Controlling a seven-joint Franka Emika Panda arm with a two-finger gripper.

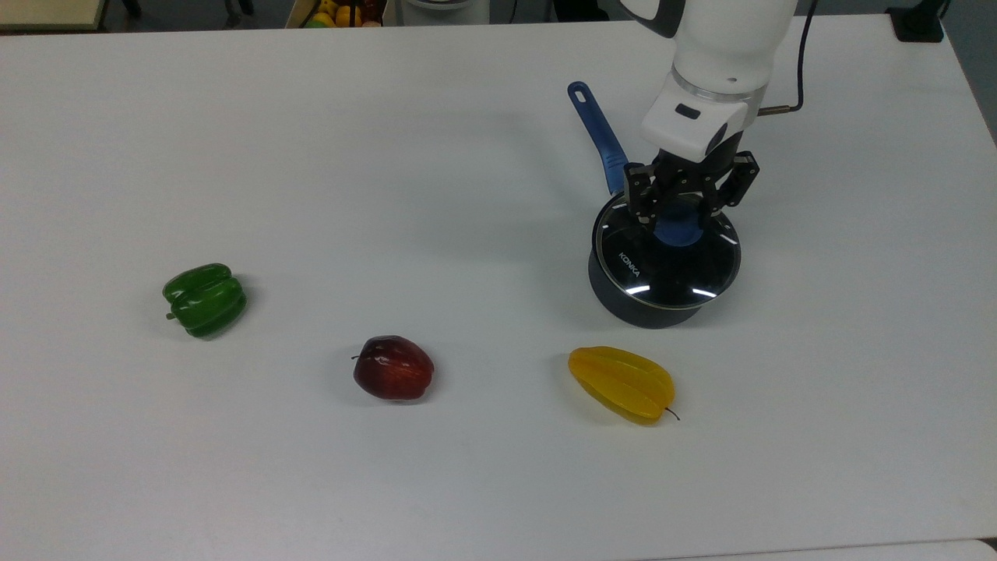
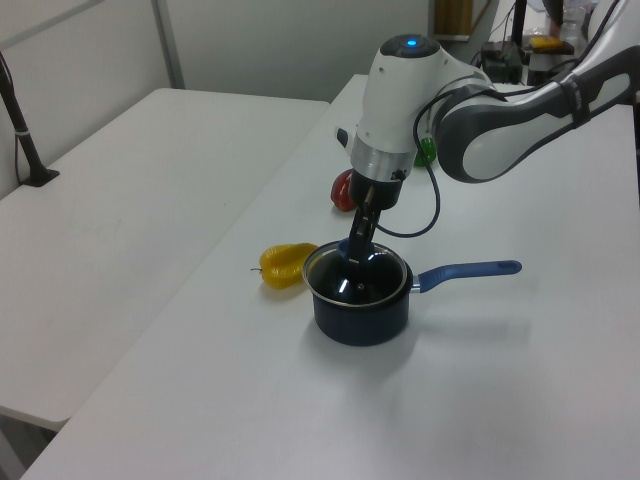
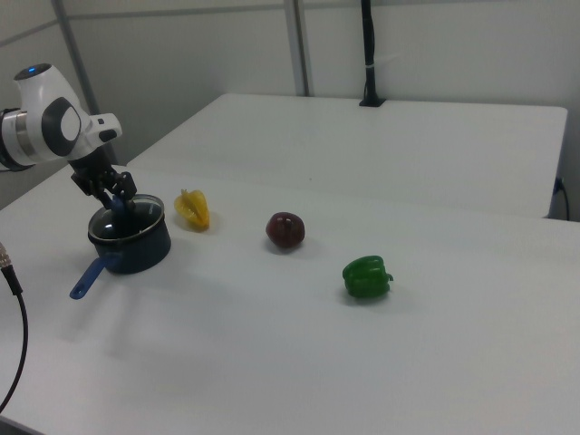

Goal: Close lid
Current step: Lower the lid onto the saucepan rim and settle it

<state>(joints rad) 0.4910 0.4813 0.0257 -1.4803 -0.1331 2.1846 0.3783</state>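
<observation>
Glass and metal made up the lid point(image 1: 667, 261), which sat over the mouth of the dark pot point(image 1: 653, 308) on the white counter point(image 1: 389, 156), its rim looking level with the pot's edge. The tool point(image 1: 684, 212) was clenched on the lid's blue knob point(image 1: 679, 231), fingers on either side of it. The lid would likely handle as stiff, fairly light and breakable, with a slick pane; the knob was the one sound place to hold it. The pot's blue handle point(image 1: 598, 136) pointed away from the starfruit point(image 1: 621, 383), which lay near the pot; the apple point(image 1: 393, 367) and green pepper point(image 1: 205, 299) lay well apart.
</observation>
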